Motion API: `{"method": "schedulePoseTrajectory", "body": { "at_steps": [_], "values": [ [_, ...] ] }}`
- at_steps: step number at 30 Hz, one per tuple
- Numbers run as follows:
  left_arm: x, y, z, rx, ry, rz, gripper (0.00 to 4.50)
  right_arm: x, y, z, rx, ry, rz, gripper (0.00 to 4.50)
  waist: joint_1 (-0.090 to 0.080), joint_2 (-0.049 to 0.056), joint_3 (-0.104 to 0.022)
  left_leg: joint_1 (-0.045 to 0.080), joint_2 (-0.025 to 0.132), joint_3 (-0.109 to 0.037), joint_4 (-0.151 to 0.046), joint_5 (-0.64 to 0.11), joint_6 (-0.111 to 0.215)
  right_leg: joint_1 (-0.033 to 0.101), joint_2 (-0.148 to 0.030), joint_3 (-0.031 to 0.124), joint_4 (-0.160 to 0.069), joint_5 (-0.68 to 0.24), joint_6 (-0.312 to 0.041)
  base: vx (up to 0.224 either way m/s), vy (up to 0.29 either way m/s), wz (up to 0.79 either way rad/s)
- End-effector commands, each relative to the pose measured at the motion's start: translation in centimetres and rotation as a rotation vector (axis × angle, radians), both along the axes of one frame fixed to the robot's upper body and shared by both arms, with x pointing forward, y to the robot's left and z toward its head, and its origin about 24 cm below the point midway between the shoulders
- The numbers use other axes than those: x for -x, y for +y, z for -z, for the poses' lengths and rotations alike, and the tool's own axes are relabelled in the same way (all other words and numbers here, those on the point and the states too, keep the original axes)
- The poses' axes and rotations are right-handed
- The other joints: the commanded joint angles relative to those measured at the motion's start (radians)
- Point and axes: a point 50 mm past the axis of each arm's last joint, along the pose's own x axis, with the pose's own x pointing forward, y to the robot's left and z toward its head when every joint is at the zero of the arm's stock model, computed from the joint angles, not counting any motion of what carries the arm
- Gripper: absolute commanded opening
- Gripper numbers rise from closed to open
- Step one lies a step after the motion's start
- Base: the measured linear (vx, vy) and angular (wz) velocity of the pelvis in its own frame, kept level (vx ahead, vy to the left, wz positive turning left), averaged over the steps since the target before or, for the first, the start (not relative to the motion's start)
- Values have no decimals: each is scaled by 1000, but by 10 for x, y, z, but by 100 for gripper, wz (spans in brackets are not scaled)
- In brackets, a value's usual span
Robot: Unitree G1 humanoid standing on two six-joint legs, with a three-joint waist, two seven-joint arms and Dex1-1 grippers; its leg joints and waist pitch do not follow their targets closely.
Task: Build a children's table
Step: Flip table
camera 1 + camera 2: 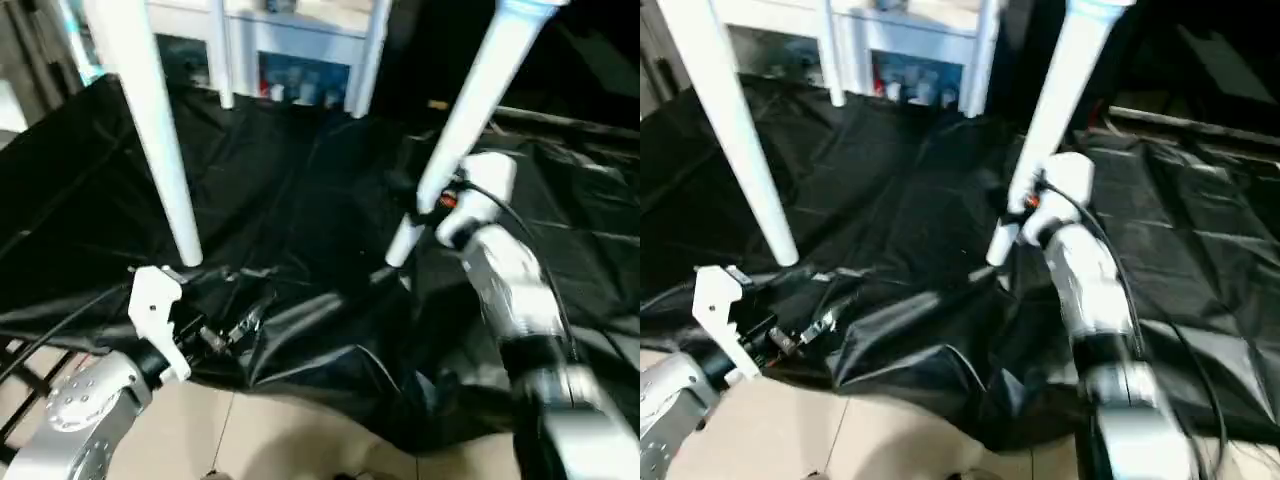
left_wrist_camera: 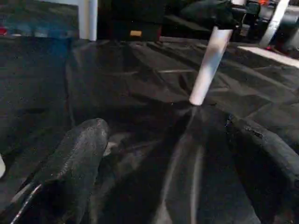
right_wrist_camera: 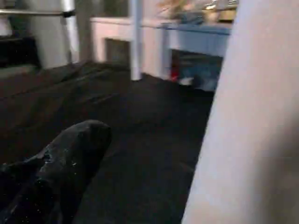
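We see one of our right gripper's black fingers (image 3: pixel 70 158) rising over the black sheet (image 3: pixel 135 140) that covers the work surface. Just beside it, a white table leg (image 3: pixel 247 121) stands very close to us, wide and pale, with open space between it and the finger. Far across the sheet, two more white legs (image 3: pixel 136 39) stand upright. Beyond them sits white furniture (image 3: pixel 112 35) and a blue shelf (image 3: pixel 201 39) with small things on top.

Black crinkled sheet (image 1: pixel 300 200) over work area, white cabinet (image 1: pixel 290 40) behind, beige tile floor (image 1: pixel 250 440).
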Motion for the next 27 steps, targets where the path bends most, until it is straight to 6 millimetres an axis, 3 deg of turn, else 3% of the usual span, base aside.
{"method": "schedulePoseTrajectory", "body": {
  "at_steps": [1,2,3,4,5,6,7,9,14,19,21,22,27],
  "values": [
    [1,-4,-3,6,-4,18,447,0,1,3,5,23,-69,450,5,16,-51,4,24,-1,-88,-217,14,50,-58,44,-62,-239,-164,0,0,0],
    [3,-4,-5,10,-5,18,447,2,-1,4,33,27,-140,450,2,-16,-54,1,25,3,-84,-203,23,53,-60,43,-63,-237,-170,0,0,0],
    [5,-5,-6,14,-4,16,447,4,-3,5,59,35,-207,450,13,-3,-52,3,27,0,-85,-200,23,54,-66,45,-61,-261,-167,0,0,0],
    [5,-5,-6,14,-4,16,447,4,-3,6,62,36,-213,450,13,1,-53,6,29,0,-84,-194,22,52,-68,46,-60,-255,-172,0,0,0],
    [7,-6,-7,19,-5,14,447,8,-8,9,109,47,-299,450,12,-4,-51,2,28,0,-86,-192,22,53,-64,44,-60,-253,-176,0,0,0],
    [8,-6,-8,23,-8,8,447,12,-11,12,133,68,-360,450,13,-17,-51,4,30,2,-84,-194,24,52,-64,43,-62,-254,-175,0,0,0],
    [8,-7,-8,27,-12,1,447,18,-14,15,158,89,-434,450,14,-17,-51,4,29,1,-83,-198,27,53,-64,43,-61,-256,-177,0,0,0],
    [8,-7,-8,32,-14,-5,447,26,-15,18,181,103,-514,450,19,-28,-48,3,31,1,-83,-194,36,53,-67,44,-66,-277,-170,0,0,0],
    [7,-8,-8,39,-20,-18,447,50,-11,26,199,144,-692,450,29,-31,-45,9,34,-3,-87,-205,24,51,-65,45,-69,-314,-143,0,0,0],
    [4,-10,-8,41,-29,-20,447,57,-8,34,204,154,-720,450,30,-37,-44,10,34,-5,-89,-243,9,47,-69,45,-76,-364,-135,0,0,0],
    [1,-12,-9,42,-42,-26,447,56,-8,36,200,131,-658,450,31,-37,-43,12,33,-6,-89,-251,0,44,-69,45,-78,-376,-131,0,0,0],
    [-3,-12,-10,33,-62,-43,447,51,-11,35,212,71,-546,450,31,-36,-44,11,34,-7,-90,-252,-3,44,-69,44,-77,-375,-131,0,0,0],
    [-13,-11,-9,12,-114,-134,447,63,-13,28,115,46,-483,450,37,-34,-44,19,32,-6,-90,-255,-6,43,-61,46,-79,-345,-103,0,0,0]
  ]
}}
